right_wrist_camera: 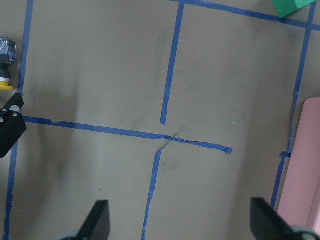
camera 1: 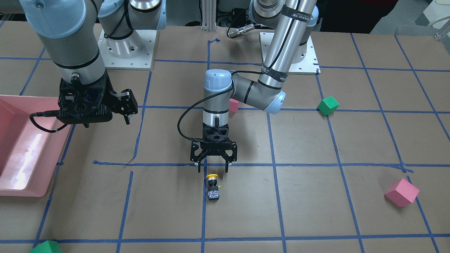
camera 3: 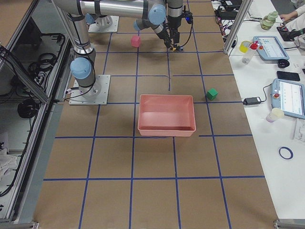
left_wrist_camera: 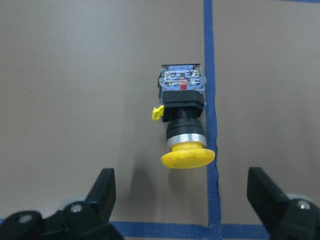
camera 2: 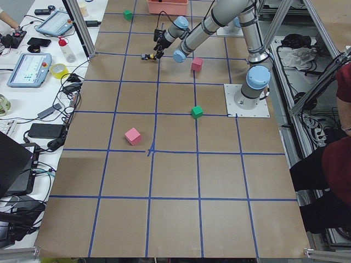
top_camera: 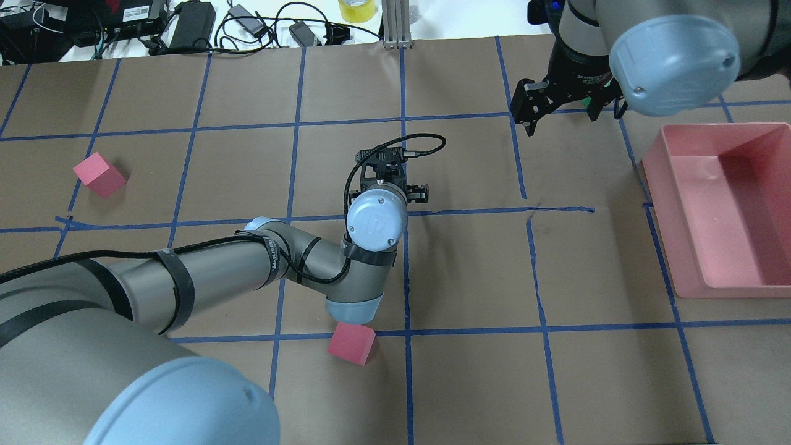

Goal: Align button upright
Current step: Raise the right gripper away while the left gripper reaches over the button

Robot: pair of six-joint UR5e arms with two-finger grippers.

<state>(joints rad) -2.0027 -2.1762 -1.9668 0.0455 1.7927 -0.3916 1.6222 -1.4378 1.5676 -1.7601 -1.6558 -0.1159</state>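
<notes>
Left tool (camera 1: 213,169) points down at a slant over the counter (camera 1: 309,211), its two fingers spread wide with nothing between them. In the left wrist view both fingertips (left_wrist_camera: 106,181) sit at the bottom of the picture, well clear of each other.

Just beyond them, on the operators' side, lies the button (camera 1: 212,187). It is on its side, flat on the counter and touched by neither finger. Its yellow cap (left_wrist_camera: 188,158) faces the tool and its grey base block (left_wrist_camera: 181,80) faces away. A small yellow tab (left_wrist_camera: 158,113) sticks out from the black body. The button runs along a blue tape line (camera 1: 204,211), with the cap's edge over the tape.

Right tool (right_wrist_camera: 179,205) hangs higher and well apart, near a pink tray (camera 1: 21,191). Its fingers are also spread wide and hold nothing.

One pink cube (camera 1: 233,104) sits behind the left arm's elbow, partly hidden. Another pink cube (camera 1: 402,192) rests far off on the left arm's side, and a green cube (camera 1: 328,105) lies closer to the robot's base. A second green cube (camera 1: 45,247) shows at the counter's near edge below the tray.
</notes>
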